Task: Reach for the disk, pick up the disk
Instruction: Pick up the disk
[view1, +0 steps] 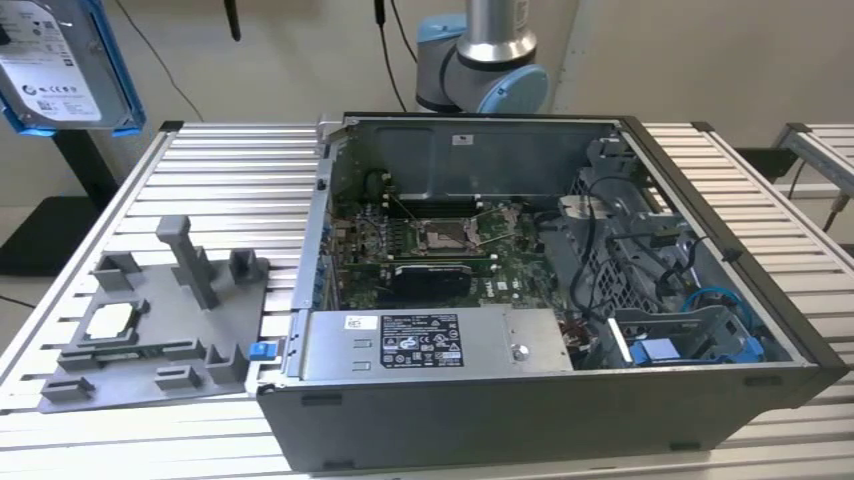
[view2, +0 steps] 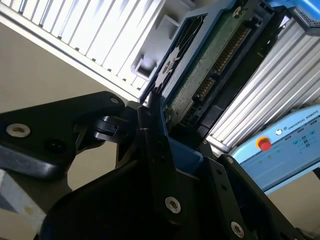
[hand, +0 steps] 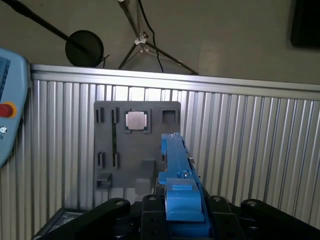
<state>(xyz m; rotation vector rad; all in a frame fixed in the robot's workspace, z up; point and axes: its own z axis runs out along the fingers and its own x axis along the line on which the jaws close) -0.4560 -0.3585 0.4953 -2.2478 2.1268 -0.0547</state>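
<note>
The disk (view1: 60, 60) hangs above the bench (view1: 227, 165) at the exterior view's upper left, gripper (view2: 175, 145) clamped across its blue frame (hand: 175, 160). Judge it stiff, dense and shock-sensitive: you want your hold on the frame edges, off the bare circuit board (view2: 210, 65).

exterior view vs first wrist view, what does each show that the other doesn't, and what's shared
Exterior view: the open grey computer case with its green motherboard. First wrist view: the light blue pendant with a red button, and the black gripper shut on the silver disk in its blue bracket. Both: that disk, the grey fixture tray and the small square silver chip on it.
</note>
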